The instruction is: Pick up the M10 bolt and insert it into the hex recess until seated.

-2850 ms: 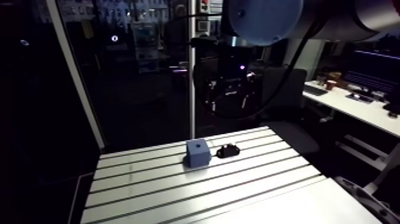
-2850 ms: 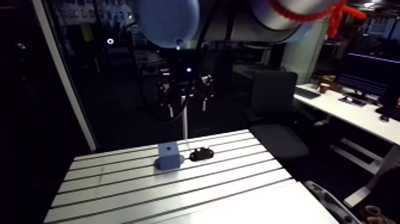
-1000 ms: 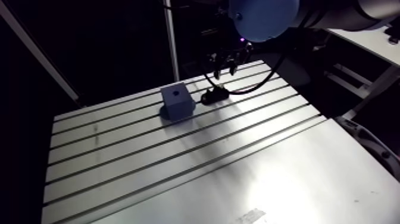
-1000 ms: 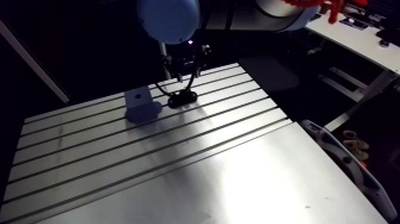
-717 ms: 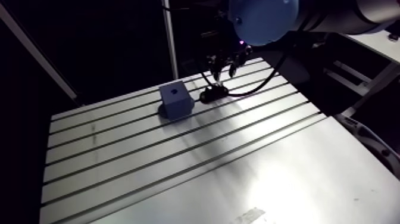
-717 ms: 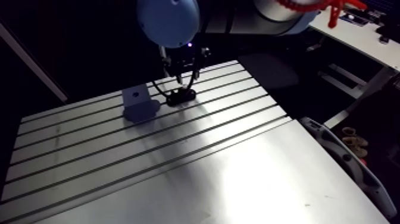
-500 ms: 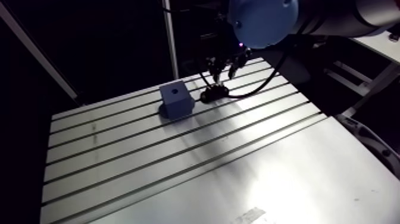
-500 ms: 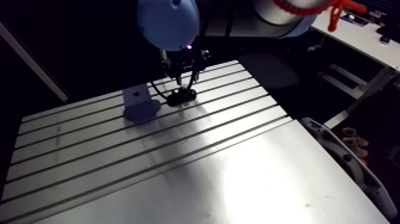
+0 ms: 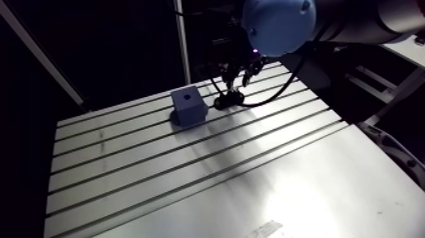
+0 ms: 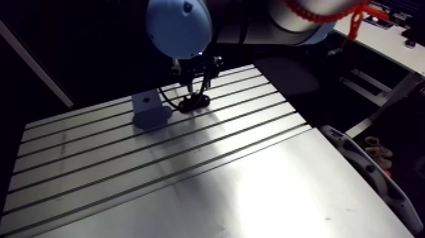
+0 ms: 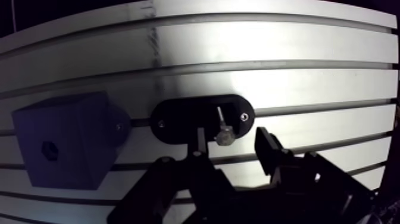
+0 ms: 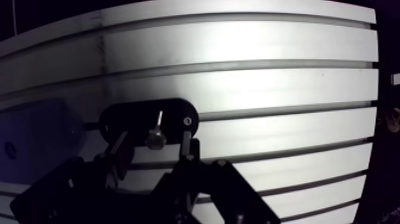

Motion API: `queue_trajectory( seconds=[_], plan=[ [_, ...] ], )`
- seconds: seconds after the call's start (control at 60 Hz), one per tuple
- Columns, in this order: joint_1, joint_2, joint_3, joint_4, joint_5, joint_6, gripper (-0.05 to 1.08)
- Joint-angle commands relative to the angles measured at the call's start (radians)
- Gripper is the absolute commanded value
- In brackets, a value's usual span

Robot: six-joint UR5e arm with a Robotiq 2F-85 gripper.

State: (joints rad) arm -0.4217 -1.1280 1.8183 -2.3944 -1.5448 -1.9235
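The table [image 11: 297,42] is bare metal, smooth between its slots [image 11: 309,64] and throwing back a broad, soft glare. On it, the block [image 11: 62,140] looks like matt blue-grey plastic and the holder [image 11: 178,119] like matt black plastic, set with two small bright screws [image 11: 243,117]. The bolt [image 11: 224,133] shows a dull grey metal sheen, while the gripper [image 11: 232,148] has matt black fingers [image 11: 269,149].

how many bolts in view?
1. The bolt rests on the black holder next to the blue block, with the open tool straddling it. None elsewhere, though the tool may hide some.
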Motion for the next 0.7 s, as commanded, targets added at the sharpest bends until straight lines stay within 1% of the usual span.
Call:
queue_trajectory(
  seconds=[0.017,0.167,0.217,0.417,0.567,0.617,0.7],
  plan=[
    [0.003,0.000,0.006,-0.010,-0.001,0.014,0.49],
    [0.003,0.000,0.008,-0.015,0.001,0.020,0.49],
    [0.003,0.001,0.008,-0.015,-0.002,0.033,0.50],
    [0.004,0.000,0.018,-0.028,-0.002,0.042,0.51],
    [0.007,0.003,0.023,-0.033,-0.007,0.043,0.53],
    [0.007,0.003,0.022,-0.033,-0.005,0.042,0.53],
    [0.007,0.003,0.022,-0.033,-0.010,0.042,0.53]
  ],
)
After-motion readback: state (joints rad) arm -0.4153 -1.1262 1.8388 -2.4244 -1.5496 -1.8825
